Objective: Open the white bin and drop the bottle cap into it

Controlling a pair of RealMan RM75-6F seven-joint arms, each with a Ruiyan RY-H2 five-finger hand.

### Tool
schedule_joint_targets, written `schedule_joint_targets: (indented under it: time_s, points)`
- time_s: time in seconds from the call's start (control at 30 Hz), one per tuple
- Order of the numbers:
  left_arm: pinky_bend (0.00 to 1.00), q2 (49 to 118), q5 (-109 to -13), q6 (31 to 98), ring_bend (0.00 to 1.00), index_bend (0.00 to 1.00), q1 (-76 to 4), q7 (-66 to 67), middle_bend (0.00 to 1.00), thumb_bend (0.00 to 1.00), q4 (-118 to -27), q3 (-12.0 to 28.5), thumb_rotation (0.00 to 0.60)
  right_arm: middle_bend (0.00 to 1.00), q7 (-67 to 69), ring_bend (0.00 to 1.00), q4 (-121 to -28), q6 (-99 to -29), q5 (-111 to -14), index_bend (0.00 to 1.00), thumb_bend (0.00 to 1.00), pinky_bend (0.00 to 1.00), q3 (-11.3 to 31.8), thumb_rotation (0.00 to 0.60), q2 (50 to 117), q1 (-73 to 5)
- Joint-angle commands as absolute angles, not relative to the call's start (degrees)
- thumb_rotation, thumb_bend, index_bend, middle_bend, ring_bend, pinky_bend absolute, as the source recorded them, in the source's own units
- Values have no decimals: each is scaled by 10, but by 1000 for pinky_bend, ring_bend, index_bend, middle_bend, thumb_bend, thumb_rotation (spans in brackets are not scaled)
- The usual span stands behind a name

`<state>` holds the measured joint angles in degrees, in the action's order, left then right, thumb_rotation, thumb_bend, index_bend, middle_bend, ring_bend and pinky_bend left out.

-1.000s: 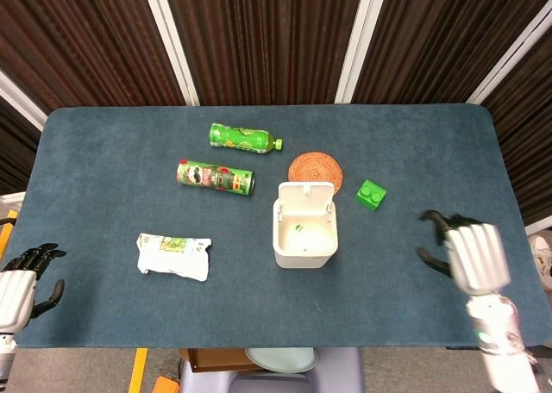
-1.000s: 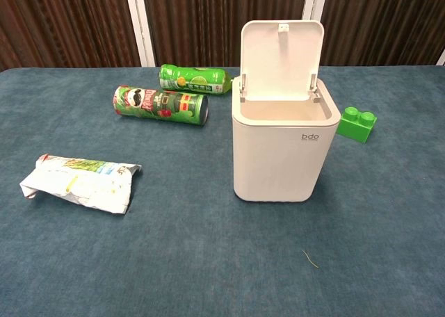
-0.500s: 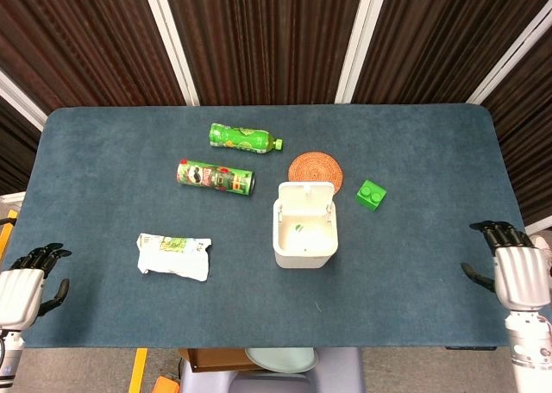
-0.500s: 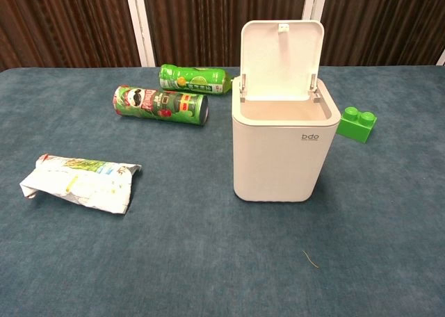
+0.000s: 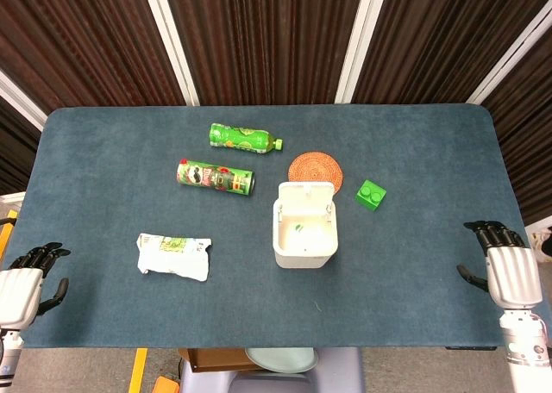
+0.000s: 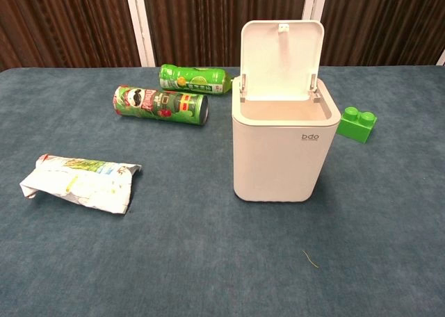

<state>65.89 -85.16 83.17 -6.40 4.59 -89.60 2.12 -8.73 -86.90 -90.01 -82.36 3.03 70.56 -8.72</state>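
Bin stands upright near table centre, lid raised and leaning back. Head view shows a small green speck on the bin floor, too small to identify as the cap. Right hand sits at the right table edge, well apart from the bin, fingers spread and holding nothing. Left hand sits off the left front corner, fingers loosely apart, holding nothing. Chip can and green bottle lie on their sides left of the bin; crumpled packet nearer the front; green block just right of the bin; woven coaster behind it.
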Motion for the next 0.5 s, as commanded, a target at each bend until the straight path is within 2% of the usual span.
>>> schedule_joint_targets:
  time_s: [0.03, 0.5]
  points:
    - [344, 659, -852, 832, 224, 290, -64, 45, 211, 446, -897, 21, 600, 383, -84, 278, -879, -867, -818, 388, 159, 452, 26, 600, 695, -93]
    - [344, 661, -850, 823, 224, 292, -69, 50, 212, 445, -895, 19, 600, 357, -80, 257, -872, -838, -815, 366, 159, 429, 33, 600, 697, -96]
